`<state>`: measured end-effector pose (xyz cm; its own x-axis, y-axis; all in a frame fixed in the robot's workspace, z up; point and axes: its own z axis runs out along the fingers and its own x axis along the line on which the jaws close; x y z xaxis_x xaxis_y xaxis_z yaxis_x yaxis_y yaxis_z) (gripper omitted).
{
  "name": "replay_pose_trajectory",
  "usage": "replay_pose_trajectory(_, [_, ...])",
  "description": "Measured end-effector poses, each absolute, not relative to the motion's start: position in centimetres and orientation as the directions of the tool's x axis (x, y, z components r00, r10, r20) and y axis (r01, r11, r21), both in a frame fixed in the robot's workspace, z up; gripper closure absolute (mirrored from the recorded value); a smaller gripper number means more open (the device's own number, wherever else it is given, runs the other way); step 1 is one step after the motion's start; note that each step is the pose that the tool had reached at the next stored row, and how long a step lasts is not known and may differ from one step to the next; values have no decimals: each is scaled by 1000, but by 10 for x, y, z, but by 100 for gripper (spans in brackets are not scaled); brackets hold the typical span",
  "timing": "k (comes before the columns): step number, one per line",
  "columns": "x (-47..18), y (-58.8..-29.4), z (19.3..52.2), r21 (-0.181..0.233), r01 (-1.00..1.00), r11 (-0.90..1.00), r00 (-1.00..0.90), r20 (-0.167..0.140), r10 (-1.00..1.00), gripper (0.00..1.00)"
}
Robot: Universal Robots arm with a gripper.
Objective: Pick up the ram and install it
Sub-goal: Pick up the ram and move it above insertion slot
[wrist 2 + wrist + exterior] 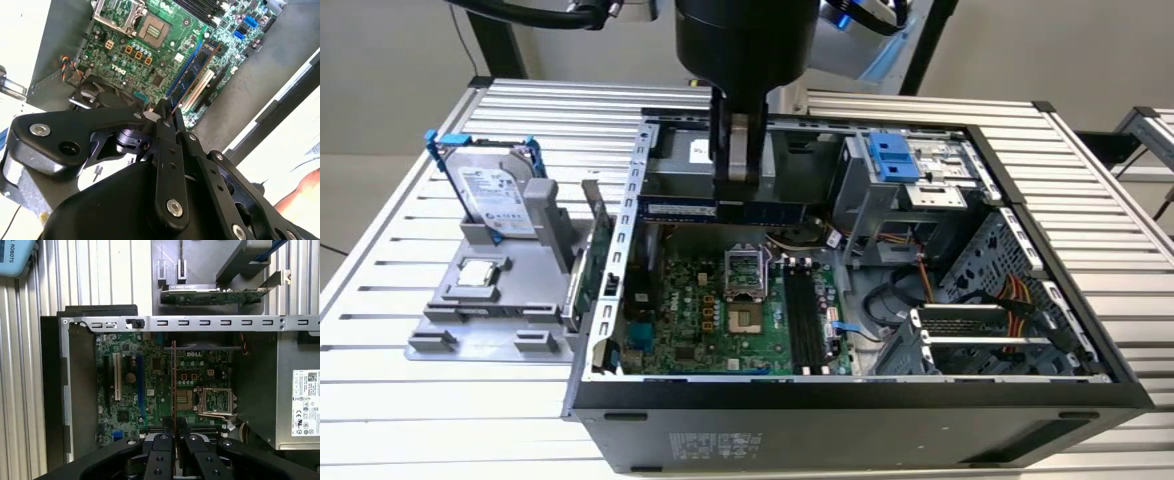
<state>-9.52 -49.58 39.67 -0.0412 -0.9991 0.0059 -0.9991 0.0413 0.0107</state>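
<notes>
Exterior view: a dark robot arm reaches down from twelve o'clock into an open computer case lying on a ribbed metal worktop. Its end effector is closed narrowly on the ram, a thin dark bluish stick held on edge. The ram hangs in the air over the far end of the case and touches nothing else. Its length runs from nine o'clock to three o'clock.

In the first wrist view the ram appears as a thin edge-on line coming out from between the two fingers, with the green motherboard well below it.

The black memory slots lie at about five o'clock from the stick in the exterior view, and they run from twelve to six. A hard drive in a blue frame stands outside the case at nine o'clock.

The pick-up looks done, and the step in hand appears to be carrying the ram to the board. As a judgement, seating it calls for roughly a quarter turn so that the stick lies along a slot. It must then be centred over that slot and pressed straight down with even force.
</notes>
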Motion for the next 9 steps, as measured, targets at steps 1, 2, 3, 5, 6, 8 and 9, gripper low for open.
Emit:
replay_pose_trajectory(1, [-94,-496,397,11,-999,41,-41,6,-999,100])
replay_pose_trajectory(2, [-93,-496,397,11,-999,41,-41,6,-999,100])
replay_pose_trajectory(3, [-92,-496,397,11,-999,41,-41,6,-999,100])
replay_pose_trajectory(5, [-90,-496,397,11,-999,41,-41,6,-999,100])
replay_pose_trajectory(6, [-90,-496,397,11,-999,41,-41,6,-999,100])
replay_pose_trajectory(8, [-88,-496,397,11,-999,41,-41,6,-999,100])
replay_pose_trajectory(9, [-87,-496,397,11,-999,41,-41,6,-999,100])
